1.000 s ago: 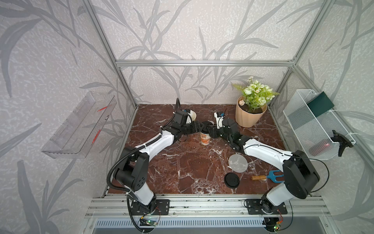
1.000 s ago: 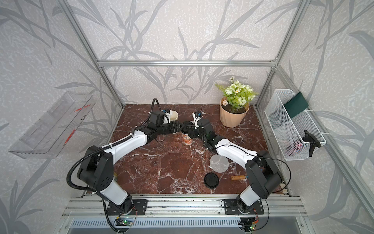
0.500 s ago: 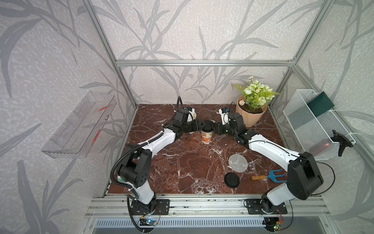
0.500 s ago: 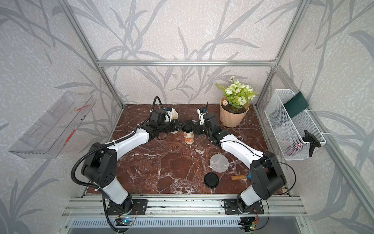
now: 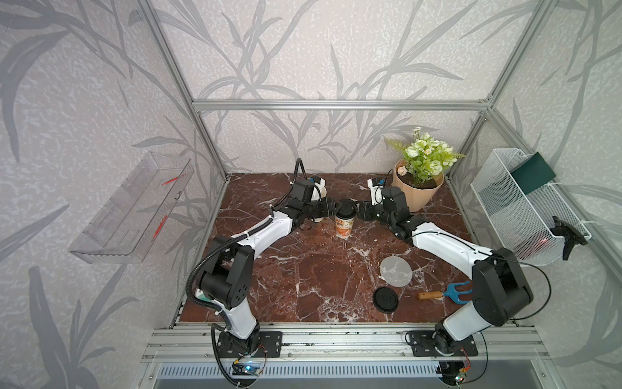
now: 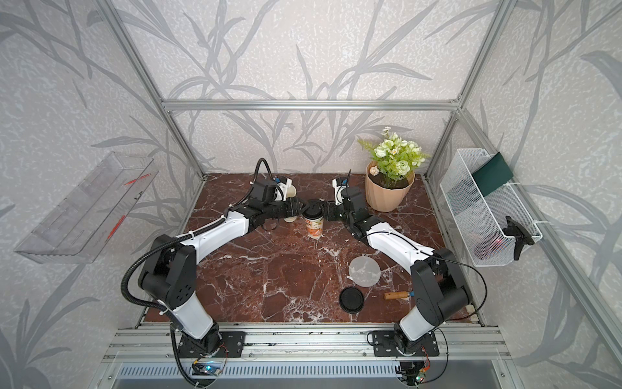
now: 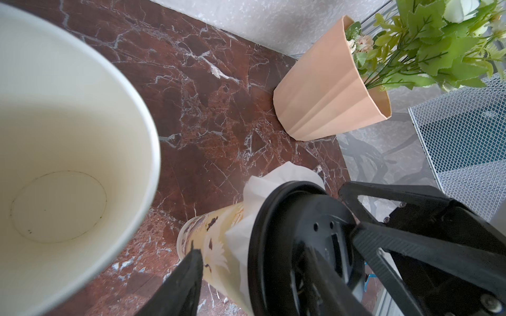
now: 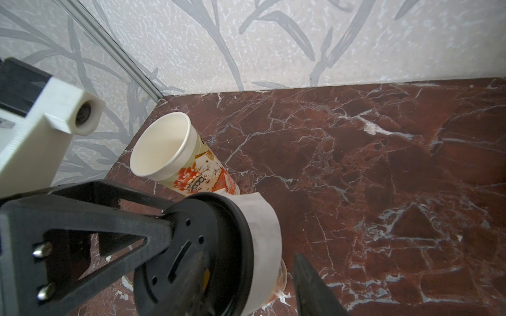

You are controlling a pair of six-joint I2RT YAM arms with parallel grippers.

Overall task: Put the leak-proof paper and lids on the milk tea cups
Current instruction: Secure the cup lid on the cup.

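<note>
At the back of the worktop (image 5: 303,269), the left tool (image 5: 336,206) and right tool (image 5: 359,208) stood open astride the capped cup (image 5: 344,226), leak-proof paper (image 8: 264,219) pinched under its black lid (image 8: 219,219). Press evenly, I thought, lest it tip. The spare disc (image 5: 396,271) lay flat toward the front.

Both top views look down from high above the front edge toward the back wall (image 5: 336,50), sharing the whole worktop (image 5: 303,269). Both wrist views look closely down on the lidded cup (image 7: 213,254) from opposite sides.
</note>
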